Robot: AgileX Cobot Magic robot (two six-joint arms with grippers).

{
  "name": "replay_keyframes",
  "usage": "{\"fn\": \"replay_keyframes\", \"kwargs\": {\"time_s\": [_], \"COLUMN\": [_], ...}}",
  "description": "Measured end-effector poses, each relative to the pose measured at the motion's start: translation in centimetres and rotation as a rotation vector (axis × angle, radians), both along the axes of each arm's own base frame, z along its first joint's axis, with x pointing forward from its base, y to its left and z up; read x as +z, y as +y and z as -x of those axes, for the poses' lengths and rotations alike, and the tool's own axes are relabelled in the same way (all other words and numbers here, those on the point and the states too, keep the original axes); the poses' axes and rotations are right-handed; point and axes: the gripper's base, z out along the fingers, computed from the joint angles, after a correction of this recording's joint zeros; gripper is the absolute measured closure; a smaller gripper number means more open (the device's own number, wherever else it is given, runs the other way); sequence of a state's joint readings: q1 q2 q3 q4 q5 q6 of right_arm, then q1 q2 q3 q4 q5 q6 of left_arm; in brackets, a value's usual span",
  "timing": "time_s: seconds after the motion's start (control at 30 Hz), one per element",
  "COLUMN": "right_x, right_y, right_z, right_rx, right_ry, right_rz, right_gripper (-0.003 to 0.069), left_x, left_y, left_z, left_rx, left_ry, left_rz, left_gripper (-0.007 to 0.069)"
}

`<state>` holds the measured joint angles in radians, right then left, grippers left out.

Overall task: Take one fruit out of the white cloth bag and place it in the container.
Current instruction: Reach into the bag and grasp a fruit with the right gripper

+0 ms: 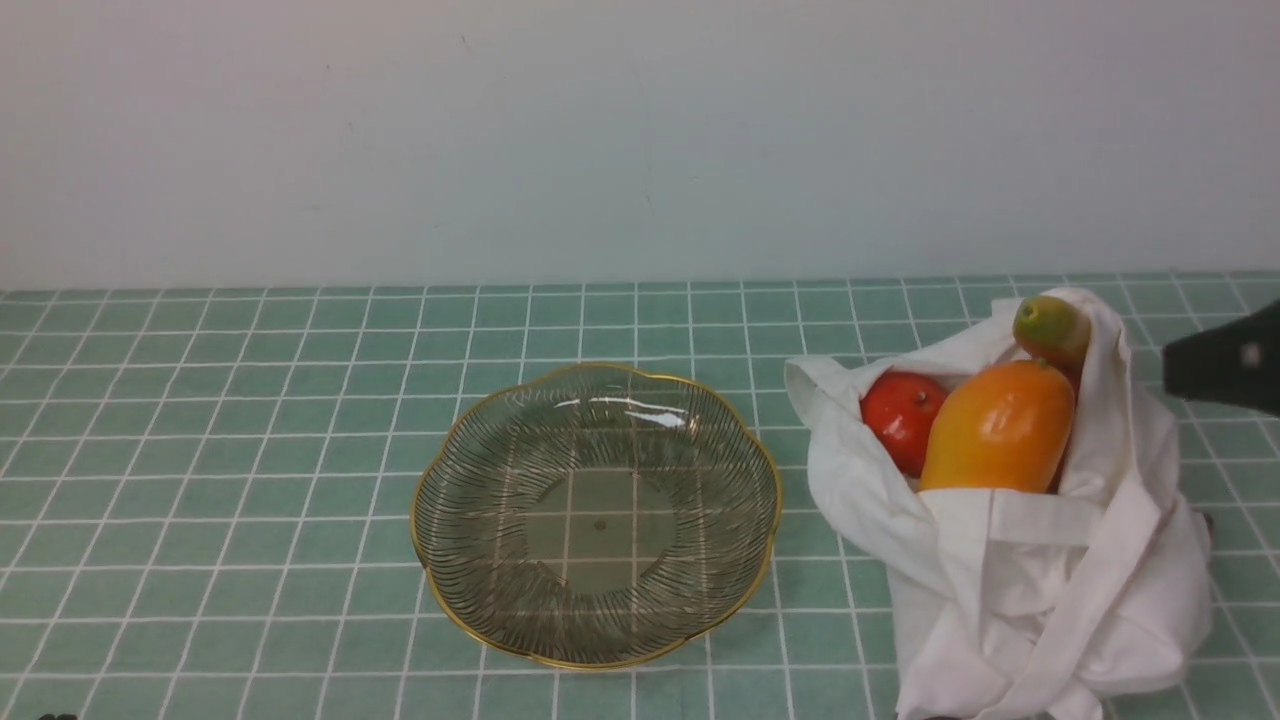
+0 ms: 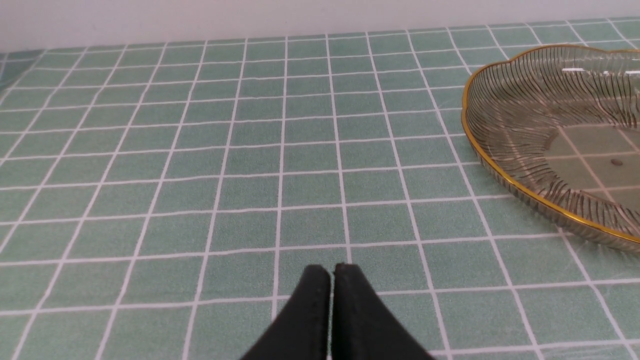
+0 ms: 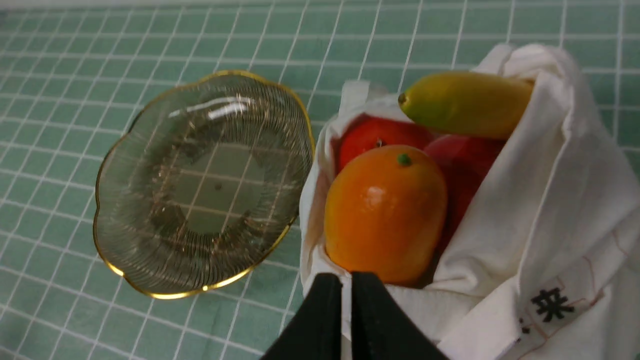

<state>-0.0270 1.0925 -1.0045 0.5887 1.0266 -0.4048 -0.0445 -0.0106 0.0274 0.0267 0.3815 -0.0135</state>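
The large orange-yellow fruit (image 1: 998, 428) (image 3: 385, 212) stands in the mouth of the white cloth bag (image 1: 1040, 580) (image 3: 550, 210) at the right of the table. The glass bowl with the gold rim (image 1: 597, 514) (image 3: 200, 182) (image 2: 555, 135) sits empty at the centre, just left of the bag. My right gripper (image 3: 347, 281) is shut and holds nothing; it hovers at the bag's right side, close to the fruit. In the front view only a dark part of the right arm (image 1: 1225, 360) shows at the right edge. My left gripper (image 2: 332, 272) is shut and empty, low over the tiles left of the bowl.
Two red apples (image 1: 900, 415) (image 3: 462, 165) and a small green-yellow fruit (image 1: 1050, 328) (image 3: 465, 102) share the bag with the big fruit. A flat white strap (image 1: 1040, 515) crosses the bag's front. Green tiled cloth (image 1: 250, 480) covers the table, and a pale wall stands behind.
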Motion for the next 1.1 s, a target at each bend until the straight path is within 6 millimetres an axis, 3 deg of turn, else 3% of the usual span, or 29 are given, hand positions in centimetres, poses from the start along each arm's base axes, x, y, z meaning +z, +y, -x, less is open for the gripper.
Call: {"fn": "replay_keyframes", "kwargs": {"time_s": [0.2,0.4,0.57,0.93,1.1], "right_x": [-1.0,-3.2,-5.1,-7.2,-7.4], "right_y": [0.7,2.6,3.4,3.8,3.7], "right_z": [-3.6,-6.1,-7.6,-8.6,-8.3], "right_rx": [0.037,0.073,0.09,0.118,0.136], "right_ry": [0.066,0.066,0.067,0.154,0.186], "right_rz": [0.013,0.086,0.147,0.173,0.187], "right_gripper": [0.0415,0.0111,-0.0015,-0.0015,0.0102], "left_x": [0.0,0.0,0.0,0.0,0.0], "left_y": [0.0,0.0,0.0,0.0,0.0], "left_z": [0.0,0.0,0.0,0.0,0.0], "left_rx": [0.0,0.0,0.0,0.0,0.0], "left_ry": [0.0,0.0,0.0,0.0,0.0], "left_rz": [0.0,0.0,0.0,0.0,0.0], "left_gripper": [0.0632,0.0632,0.0632,0.0632,0.0632]}}
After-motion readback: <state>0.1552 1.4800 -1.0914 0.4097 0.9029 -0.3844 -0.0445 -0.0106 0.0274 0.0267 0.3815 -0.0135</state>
